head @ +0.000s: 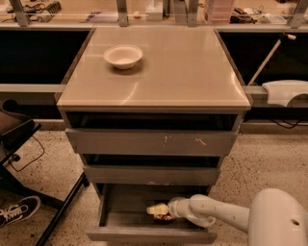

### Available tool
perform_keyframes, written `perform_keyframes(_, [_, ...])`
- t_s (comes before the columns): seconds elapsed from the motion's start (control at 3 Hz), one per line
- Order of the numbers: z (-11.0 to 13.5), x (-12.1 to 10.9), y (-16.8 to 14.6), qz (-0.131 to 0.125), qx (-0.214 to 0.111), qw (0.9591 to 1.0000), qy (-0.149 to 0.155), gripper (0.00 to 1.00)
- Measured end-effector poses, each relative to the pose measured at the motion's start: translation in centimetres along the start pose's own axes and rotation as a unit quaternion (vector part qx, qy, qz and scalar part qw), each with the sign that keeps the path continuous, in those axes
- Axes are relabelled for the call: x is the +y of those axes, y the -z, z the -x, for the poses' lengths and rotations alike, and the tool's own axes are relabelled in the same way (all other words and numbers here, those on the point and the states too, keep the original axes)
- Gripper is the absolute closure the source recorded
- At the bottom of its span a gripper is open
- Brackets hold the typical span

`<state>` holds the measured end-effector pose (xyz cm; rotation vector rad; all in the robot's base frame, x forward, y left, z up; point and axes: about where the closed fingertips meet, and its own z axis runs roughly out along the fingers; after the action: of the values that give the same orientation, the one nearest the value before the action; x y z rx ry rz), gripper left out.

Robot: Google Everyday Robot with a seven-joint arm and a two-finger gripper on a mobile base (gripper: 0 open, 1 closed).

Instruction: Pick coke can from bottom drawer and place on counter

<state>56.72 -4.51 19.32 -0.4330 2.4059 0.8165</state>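
Note:
The bottom drawer (151, 235) is pulled out at the foot of the grey cabinet. My gripper (158, 210) reaches into it from the right on a white arm (216, 215). It sits right over the coke can (164, 217). Only a small red patch of the can shows under the gripper, near the middle of the drawer. I cannot tell whether the gripper holds the can. The beige counter (183, 67) tops the cabinet, with a white bowl (123, 56) at its back left.
The two upper drawers (149, 142) stand slightly open above the bottom one. A cluttered shelf with metal posts (122, 10) runs along the back. A black chair base (62, 211) and a shoe (18, 211) are at the left. A white object (286, 91) is at the right.

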Motion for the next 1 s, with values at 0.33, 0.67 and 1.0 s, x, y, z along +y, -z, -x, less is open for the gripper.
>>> perform_keyframes(0.33, [-0.7,-0.6,-0.6,0.008,0.01,0.9999,0.006,0.0])
perform_keyframes(0.67, [-2.3,-2.6,0.2,-0.004,0.026,0.9985,0.049,0.0])
perform_keyframes(1.0, [-2.3,-2.6,0.2,-0.004,0.026,0.9985,0.048,0.0])
